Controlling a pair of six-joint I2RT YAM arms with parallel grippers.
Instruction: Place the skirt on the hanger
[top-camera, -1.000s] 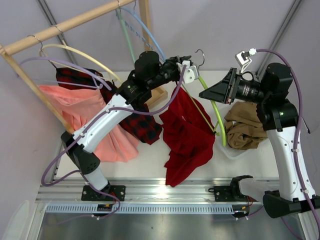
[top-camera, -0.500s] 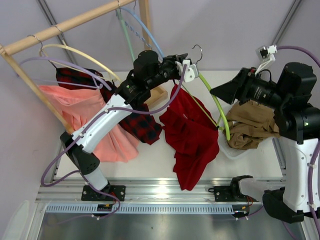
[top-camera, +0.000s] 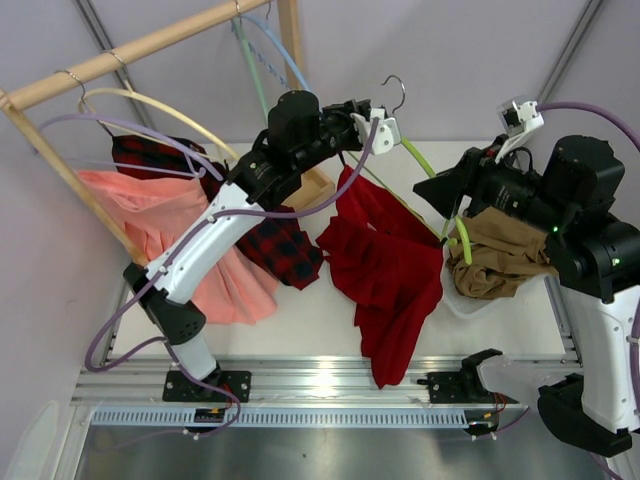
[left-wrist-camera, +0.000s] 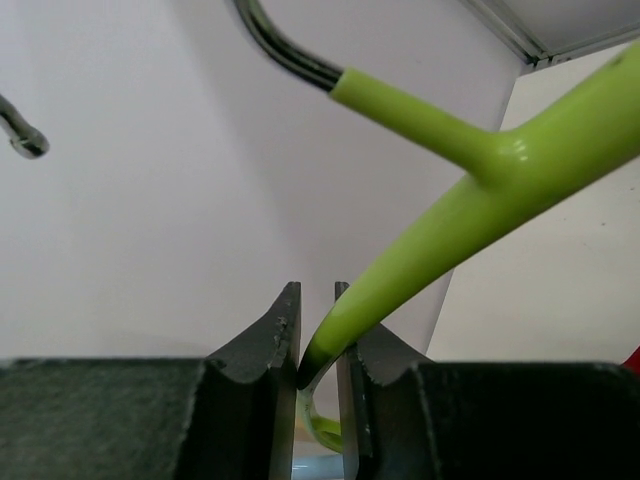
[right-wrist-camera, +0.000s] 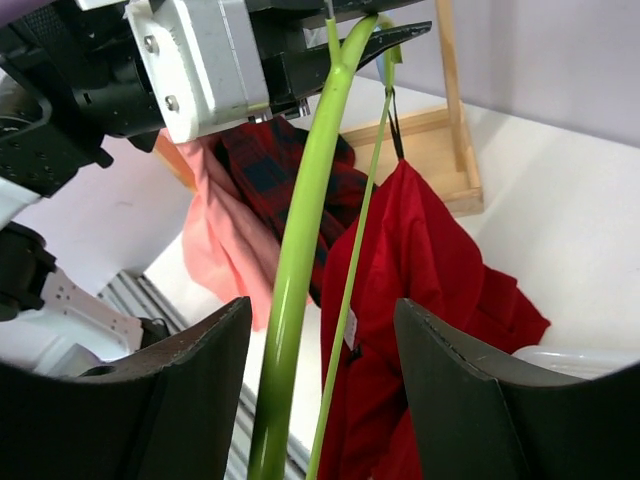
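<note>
Left arm's fingers (left-wrist-camera: 285, 335) are pinched tight on the thin lime-green curved plastic hanger (top-camera: 419, 158), just below its silver hook, holding it up in the air. The plain deep-red pleated skirt (top-camera: 392, 270) dangles from its thin lower bar over the white counter (top-camera: 300, 320). Right arm's fingers (top-camera: 438, 190) gape wide either side of the hanger's arm, gripping nothing.

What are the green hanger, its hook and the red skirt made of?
The hanger looks like plastic: smooth, glossy, with bright highlights. Its hook looks like metal: thin, silvery, reflective. The skirt is soft matte cloth, hanging in folds; which fabric, I can't tell.
</note>
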